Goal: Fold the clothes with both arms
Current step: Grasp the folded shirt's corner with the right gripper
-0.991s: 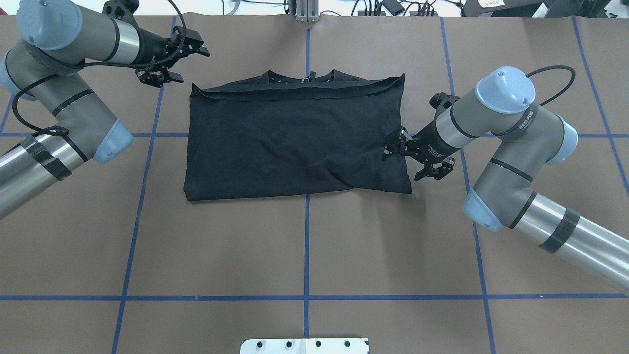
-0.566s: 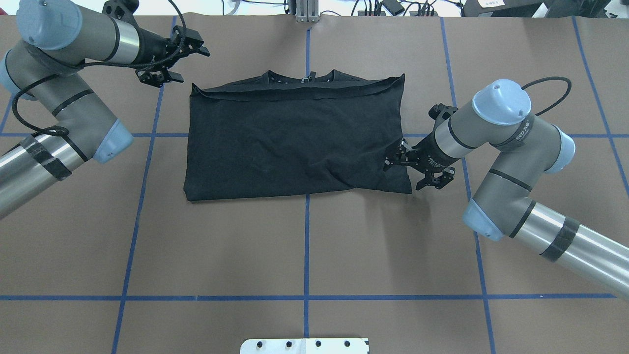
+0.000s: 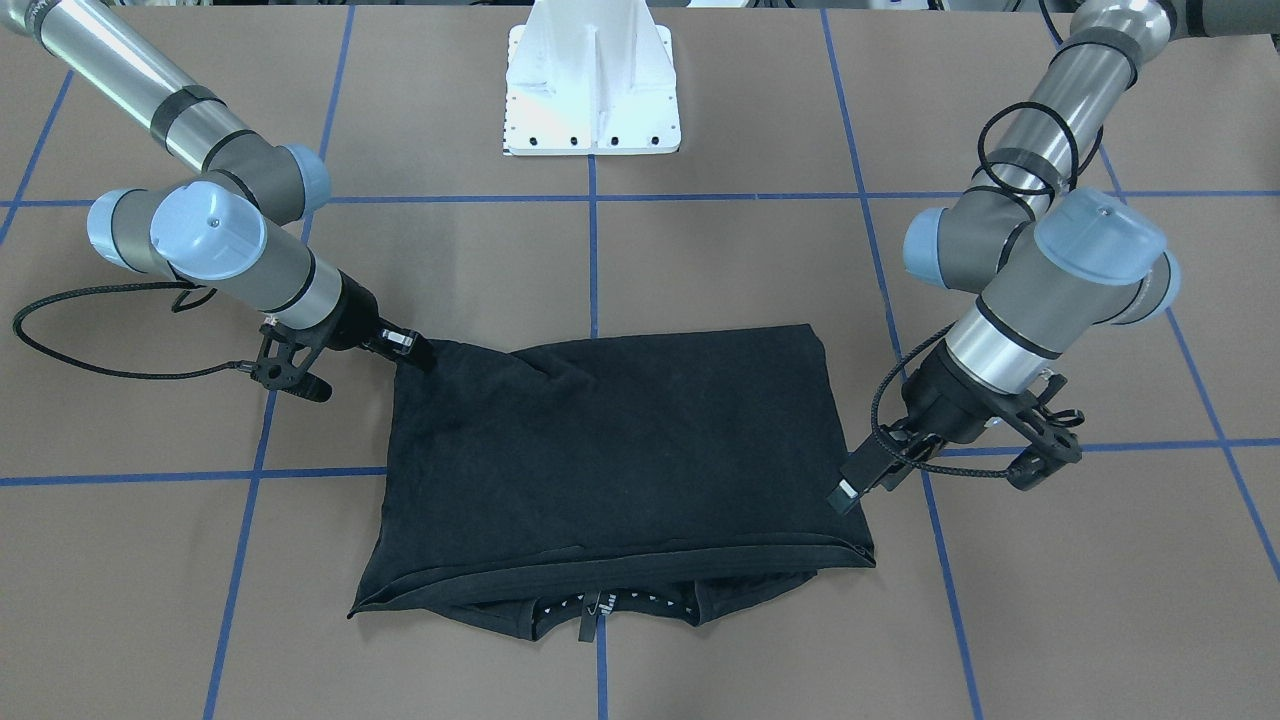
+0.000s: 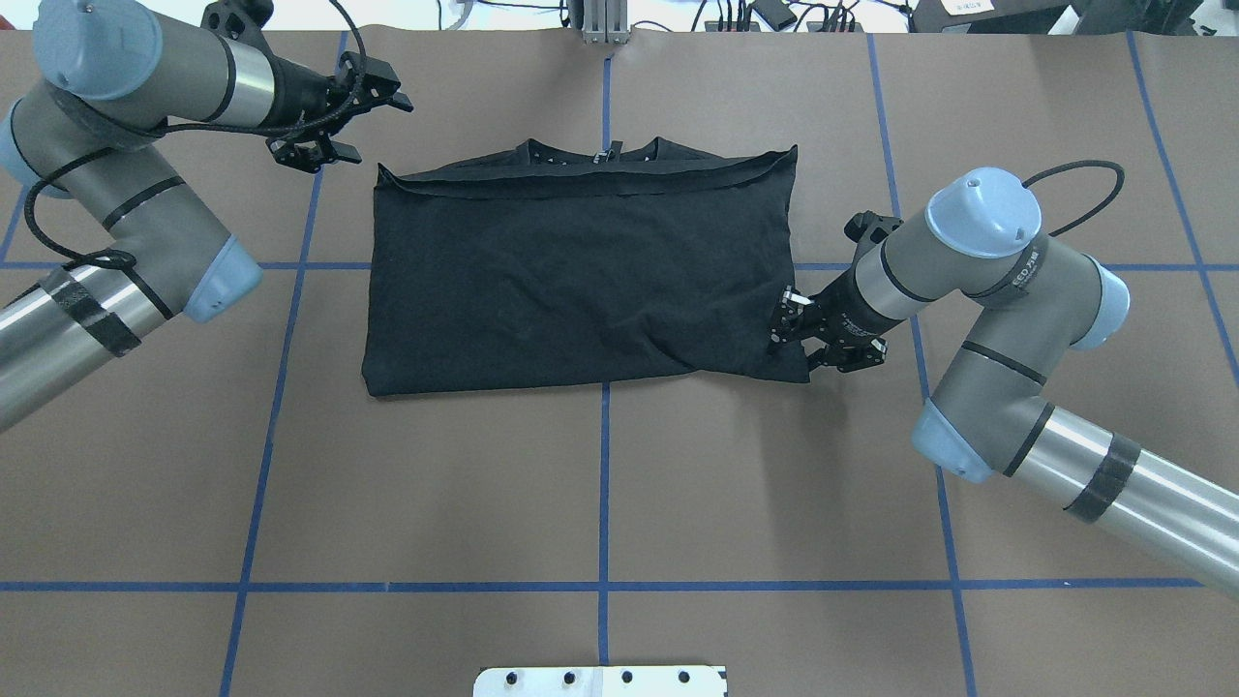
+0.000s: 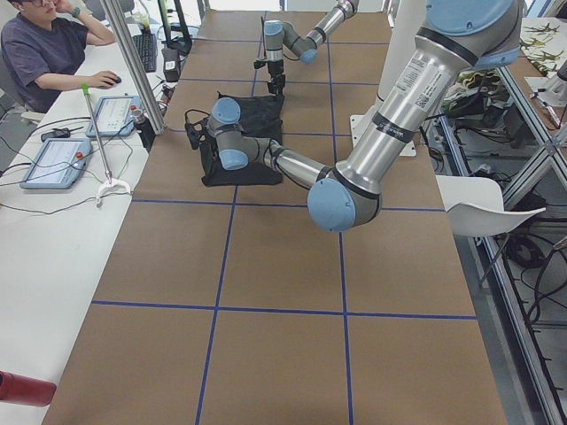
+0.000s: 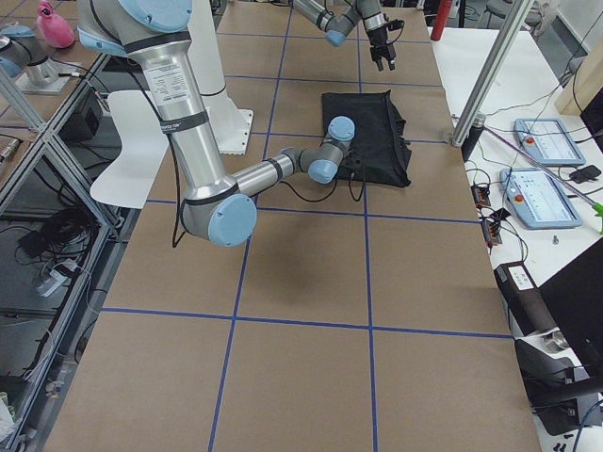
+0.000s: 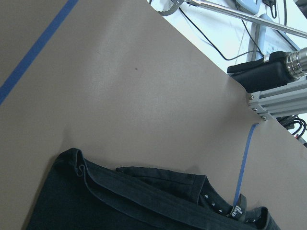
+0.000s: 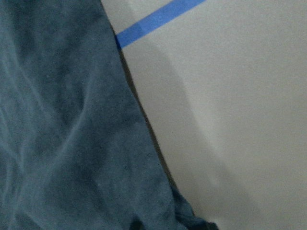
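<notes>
No text is reading clearly. White lettering is showing on the right arm (image 4: 1007,271), right of centre in the overhead view, and on the T-shirt (image 7: 96,206)'s neck label (image 7: 236,211), lower right in the left wrist view, both too small to make out.

T-shirt (image 4: 581,281): matt black knit cloth, soft creases, stitched hem. Table cover (image 4: 600,484) under the T-shirt: smooth matt brown sheet, looks like paper. Blue tape lines (image 4: 261,455) on it have a slight sheen. Left arm (image 4: 58,324) and right arm (image 4: 1152,489), either side of the T-shirt: satin silver metal tubes, matt grey joints, smooth light-blue plastic caps. Pedestal base (image 3: 592,90): glossy white.
</notes>
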`<move>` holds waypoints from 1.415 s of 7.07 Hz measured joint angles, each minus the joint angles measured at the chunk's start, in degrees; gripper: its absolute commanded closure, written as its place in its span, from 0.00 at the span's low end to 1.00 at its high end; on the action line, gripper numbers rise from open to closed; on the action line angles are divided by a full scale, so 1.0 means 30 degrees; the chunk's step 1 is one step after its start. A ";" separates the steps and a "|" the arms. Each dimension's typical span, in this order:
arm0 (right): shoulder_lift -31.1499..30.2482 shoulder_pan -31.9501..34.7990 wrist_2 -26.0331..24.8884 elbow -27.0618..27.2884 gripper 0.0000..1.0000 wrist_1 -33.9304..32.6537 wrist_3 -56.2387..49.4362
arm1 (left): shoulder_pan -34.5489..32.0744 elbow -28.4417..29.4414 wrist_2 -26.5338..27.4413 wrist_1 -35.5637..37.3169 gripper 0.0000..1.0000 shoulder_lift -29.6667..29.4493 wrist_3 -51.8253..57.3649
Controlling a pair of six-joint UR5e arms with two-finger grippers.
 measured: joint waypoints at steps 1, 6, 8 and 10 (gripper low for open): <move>-0.0111 0.0000 -0.0015 0.0002 0.44 0.0004 -0.0146 | 0.0005 -0.0003 0.0001 0.0000 0.00 0.0001 0.0000; -0.0292 0.0015 0.0022 0.0216 0.71 0.0014 -0.0314 | 0.0010 0.0022 0.0028 0.0000 0.00 0.0021 0.0000; -0.0293 -0.0017 -0.0047 0.0268 1.00 0.0053 -0.0301 | 0.0029 0.0032 0.0031 0.0000 0.00 0.0025 0.0000; -0.0283 -0.0018 0.0141 0.0360 1.00 0.0045 -0.0305 | 0.0038 0.0032 0.0030 0.0000 0.00 0.0005 0.0000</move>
